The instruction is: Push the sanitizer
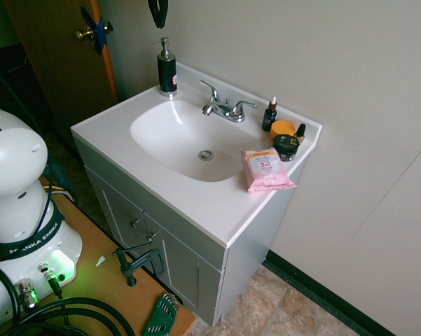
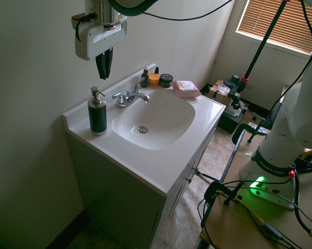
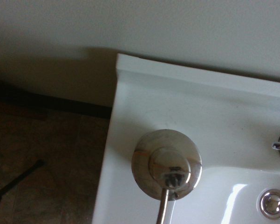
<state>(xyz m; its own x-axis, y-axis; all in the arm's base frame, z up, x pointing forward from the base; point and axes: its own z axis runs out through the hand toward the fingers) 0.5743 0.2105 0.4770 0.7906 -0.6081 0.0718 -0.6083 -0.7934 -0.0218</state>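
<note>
The jaws are seen together, empty, above the sanitizer (image 2: pixel 97 111). From an off-centre descent, at 12 o'clock of the sink (image 2: pixel 168 142), the bottle may be tipped.

A white counter (image 1: pixel 196 203) with a moulded basin carries everything. The sanitizer (image 1: pixel 167 68) stands upright on its back corner, directly below the fingers (image 2: pixel 104 65), just slightly apart from them. Farther from the fingers, behind the basin, sits a chrome faucet (image 1: pixel 224 107). At the corner farthest from the fingers a small dropper bottle (image 1: pixel 270 115), an orange jar (image 1: pixel 282 129) and a dark jar (image 1: pixel 286 147) stand close together, with a pink wipes pack (image 1: pixel 266 169) lying flat just beside them.
</note>
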